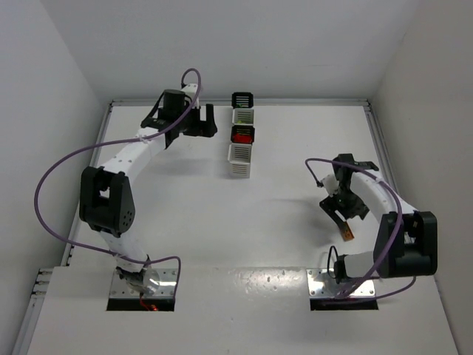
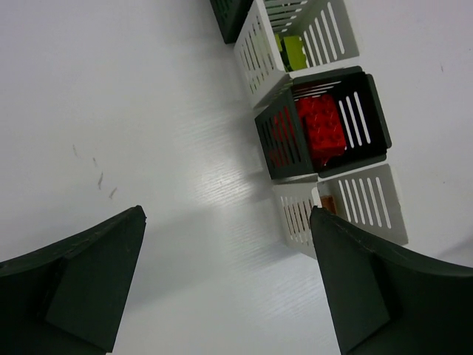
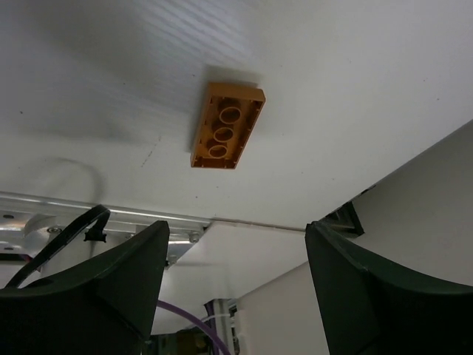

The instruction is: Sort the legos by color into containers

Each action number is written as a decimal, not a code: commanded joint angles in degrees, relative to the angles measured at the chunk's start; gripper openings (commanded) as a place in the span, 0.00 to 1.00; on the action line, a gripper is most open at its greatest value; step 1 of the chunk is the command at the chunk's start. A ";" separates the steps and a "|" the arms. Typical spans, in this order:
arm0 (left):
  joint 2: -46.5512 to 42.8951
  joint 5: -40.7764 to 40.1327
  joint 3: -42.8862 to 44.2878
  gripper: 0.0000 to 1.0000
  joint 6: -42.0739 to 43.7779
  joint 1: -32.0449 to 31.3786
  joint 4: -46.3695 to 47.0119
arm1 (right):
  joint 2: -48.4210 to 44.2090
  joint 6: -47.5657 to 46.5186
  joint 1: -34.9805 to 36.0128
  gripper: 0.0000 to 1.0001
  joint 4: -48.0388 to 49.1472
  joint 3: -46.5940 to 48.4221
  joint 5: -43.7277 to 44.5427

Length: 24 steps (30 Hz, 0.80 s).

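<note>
Bright, even overhead light; crisp top view, soft foregrounds at the wrists.

The top view was sharp and evenly lit, with speckled glare on the glossy table point(image 1: 273, 275) near the arm bases and only faint shadows beside the containers point(image 1: 240, 159). In the left wrist view a broad sheen ran down the white surface, and the left fingers point(image 2: 81, 281) were dark, blurred and nearly featureless. In the right wrist view the orange lego point(image 3: 228, 126) was in fair focus with a soft shadow along its upper edge; the surface dimmed toward the upper left, and the right fingers point(image 3: 96, 288) were out of focus.
</note>
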 commanded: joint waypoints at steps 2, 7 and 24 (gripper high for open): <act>0.38 -0.11 2.25 1.00 -2.45 -0.49 0.76 | 3.60 0.40 -1.91 0.75 2.80 2.09 -2.24; -0.23 -2.31 2.25 1.00 -2.98 -0.49 0.76 | 8.79 1.46 -3.14 0.75 4.20 4.56 -5.40; -0.85 -3.89 1.10 1.00 -2.98 -0.49 0.76 | 13.01 3.93 -4.81 0.68 10.62 2.01 -6.11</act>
